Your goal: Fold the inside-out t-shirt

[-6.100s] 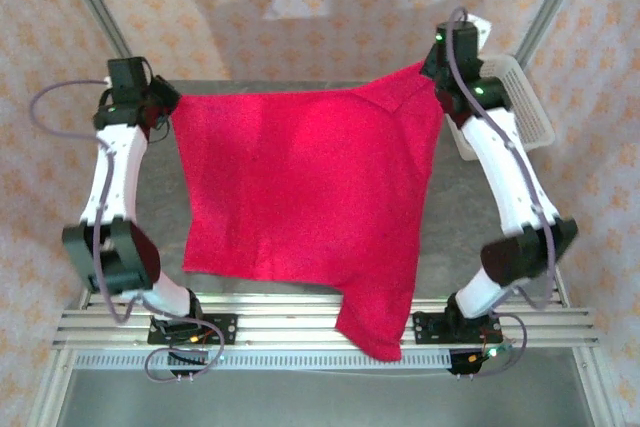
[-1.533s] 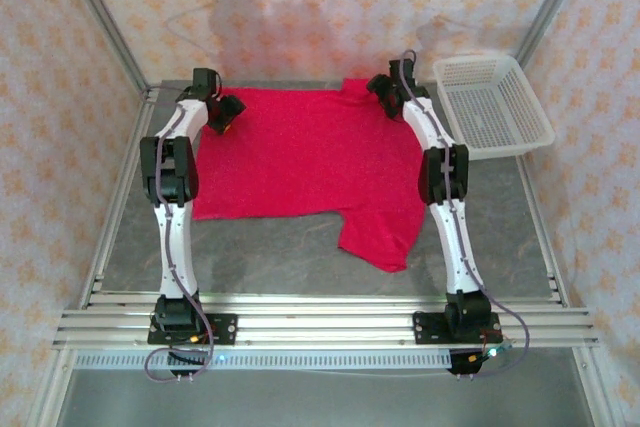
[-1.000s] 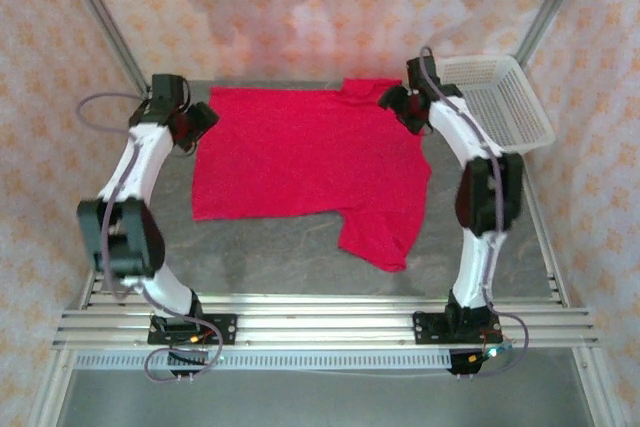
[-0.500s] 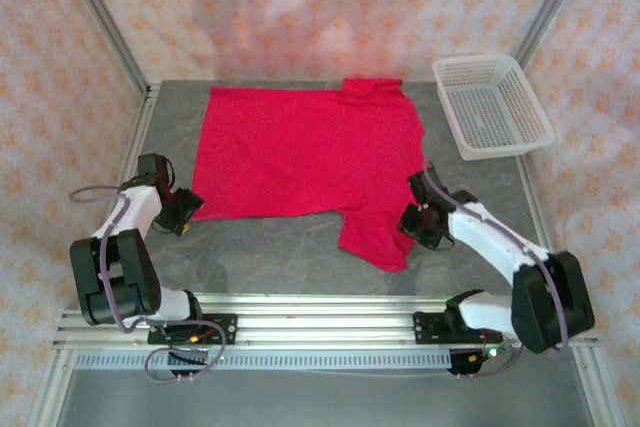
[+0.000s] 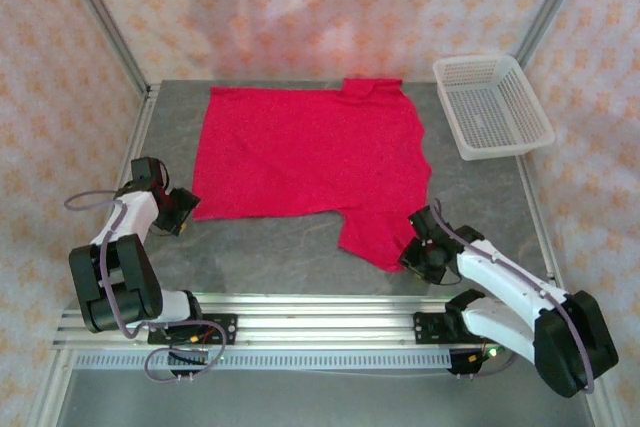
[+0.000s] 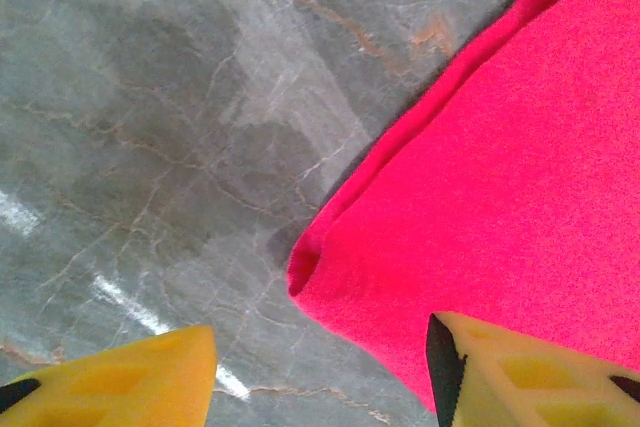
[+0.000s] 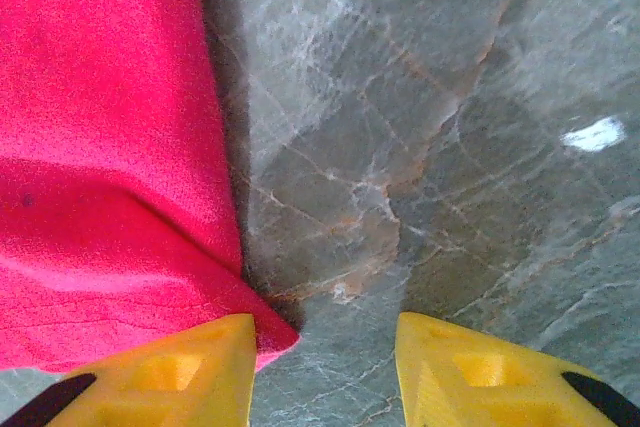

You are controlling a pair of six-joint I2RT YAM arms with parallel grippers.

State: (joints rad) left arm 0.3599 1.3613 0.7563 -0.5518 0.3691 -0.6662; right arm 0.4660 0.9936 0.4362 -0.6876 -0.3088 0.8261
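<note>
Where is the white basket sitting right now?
In the top view, the white basket sits at the far right corner of the table, just right of the red t-shirt and apart from it.

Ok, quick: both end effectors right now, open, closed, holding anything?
Left end effector: open, holding nothing, by a t-shirt corner.
Right end effector: open, holding nothing.

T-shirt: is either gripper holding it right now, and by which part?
Nothing is held. The left gripper and right gripper stand open, each at a near corner of the flat t-shirt.
</note>
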